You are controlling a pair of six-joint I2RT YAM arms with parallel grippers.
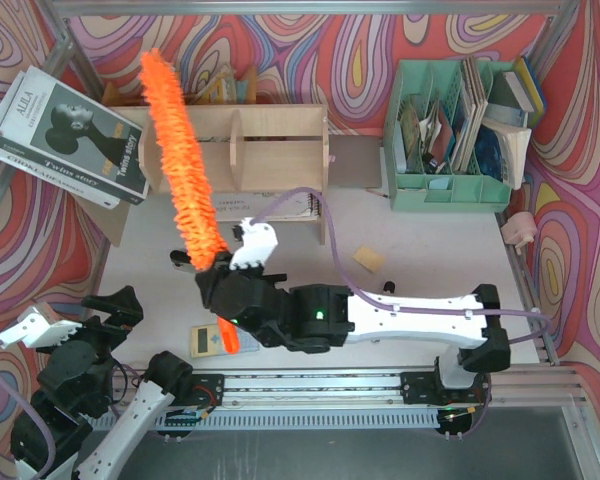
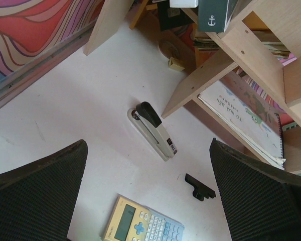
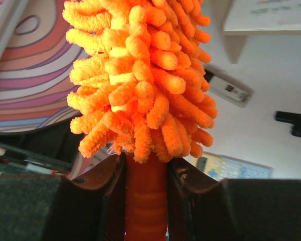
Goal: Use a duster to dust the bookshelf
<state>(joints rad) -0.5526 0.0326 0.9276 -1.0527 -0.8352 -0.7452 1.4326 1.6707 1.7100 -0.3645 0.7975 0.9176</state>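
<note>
Right wrist view: the right pincer pinches the duster by its thin handle, with the fluffy orange head rising straight ahead of it. Beyond stands the bookshelf, and the head slants over its left part. Well off to the left, the left pincer hangs spread wide by the table's left edge.
</note>
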